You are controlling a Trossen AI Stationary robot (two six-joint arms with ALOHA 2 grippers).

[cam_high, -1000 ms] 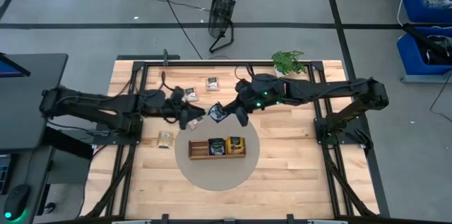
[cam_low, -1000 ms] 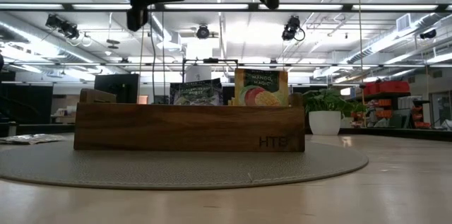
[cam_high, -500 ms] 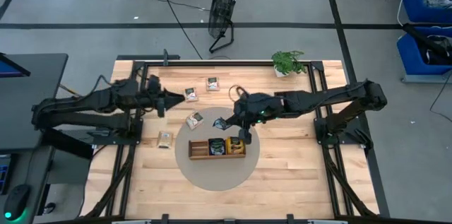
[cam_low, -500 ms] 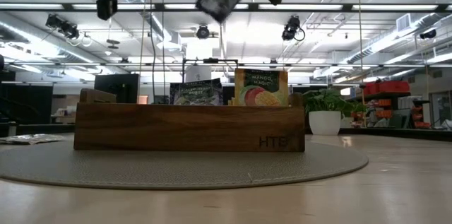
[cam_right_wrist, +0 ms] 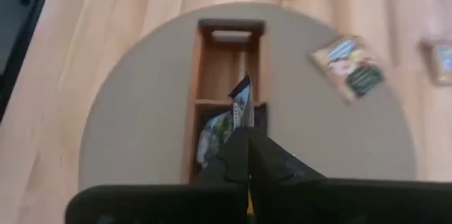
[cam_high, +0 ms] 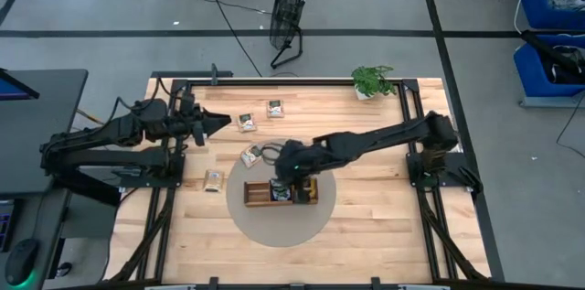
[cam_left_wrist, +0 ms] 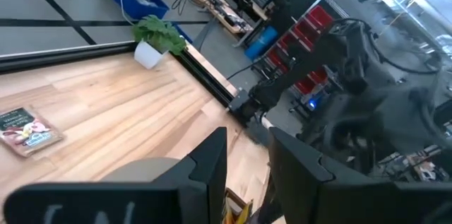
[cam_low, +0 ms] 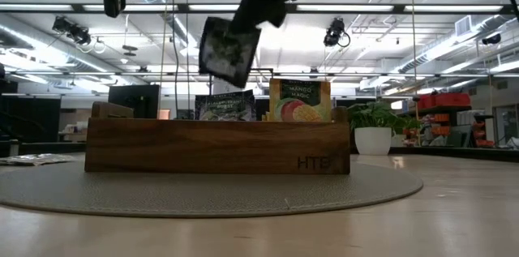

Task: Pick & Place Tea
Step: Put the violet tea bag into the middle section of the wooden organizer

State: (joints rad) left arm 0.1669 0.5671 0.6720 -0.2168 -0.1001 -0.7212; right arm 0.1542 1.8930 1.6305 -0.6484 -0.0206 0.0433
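Observation:
My right gripper hangs over the long wooden tray and is shut on a dark tea sachet. The tray stands on a round grey mat and holds a dark sachet and an orange one, both upright. Several more sachets lie flat on the table: two at the far side, one by the mat's rim, one to the left of the tray. My left gripper is drawn back over the table's left part, open and holding nothing. My right gripper pinches the dark sachet between its two fingers at its upper corner. The fingers slant down from above. The sachet hangs tilted below them, clear above the tray; the right wrist view shows it edge-on over the tray's middle compartments.
A small potted plant stands at the table's far right. Black frame rails run along the table's edges. The tray's left end compartment shows bare wood.
My right gripper has carried the dark sachet from the table's middle toward the near edge and downward, over the tray, tipping more steeply down and rolling as it went. My left gripper has drawn back toward the table's left edge.

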